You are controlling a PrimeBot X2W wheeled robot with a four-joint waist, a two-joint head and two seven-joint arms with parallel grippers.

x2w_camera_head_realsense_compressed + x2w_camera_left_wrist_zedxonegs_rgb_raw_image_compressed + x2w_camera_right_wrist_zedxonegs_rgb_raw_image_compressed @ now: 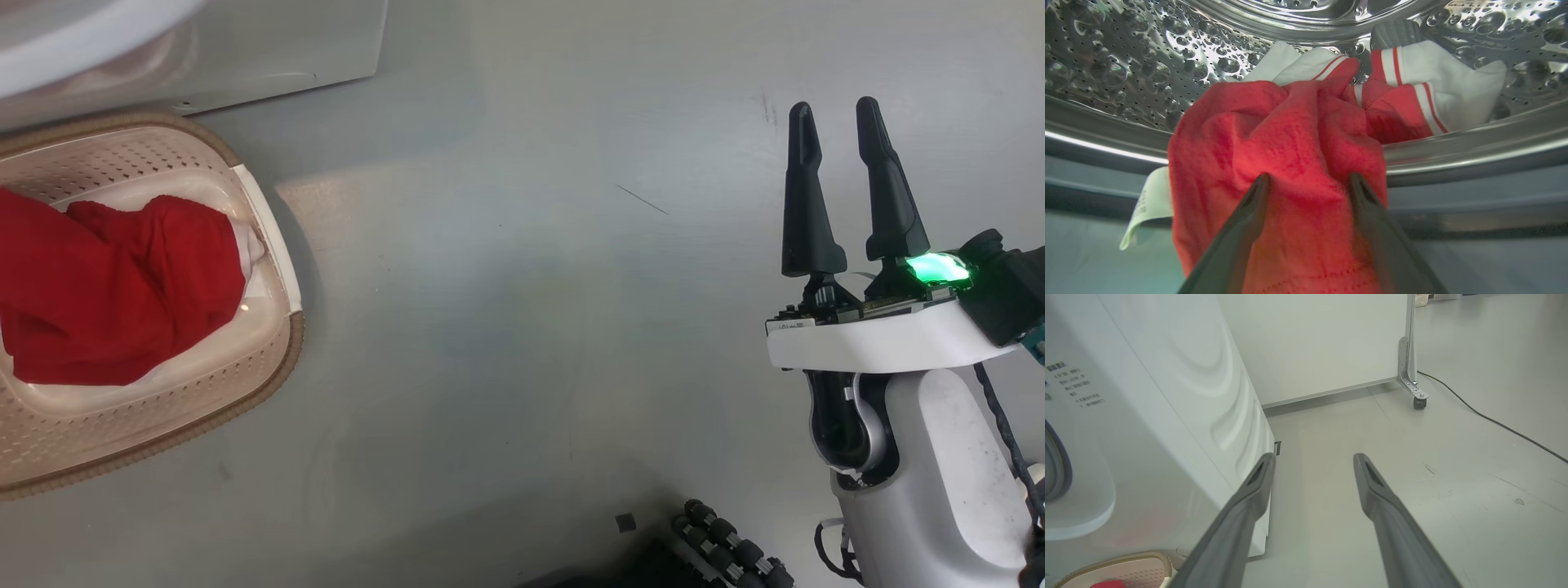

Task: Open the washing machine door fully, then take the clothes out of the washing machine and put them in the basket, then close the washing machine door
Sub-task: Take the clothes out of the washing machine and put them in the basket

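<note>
Clothes are hanging over the drum lip; the left hand is being held wide astride them; a deep fold should be pinched before lifting to the basket.

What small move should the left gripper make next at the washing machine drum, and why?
Probably close the left gripper on the red garment. Its fingers stand open with the cloth between them, where it hangs over the drum's lip, so a grip seems ready. A second garment lies in the basket.
</note>
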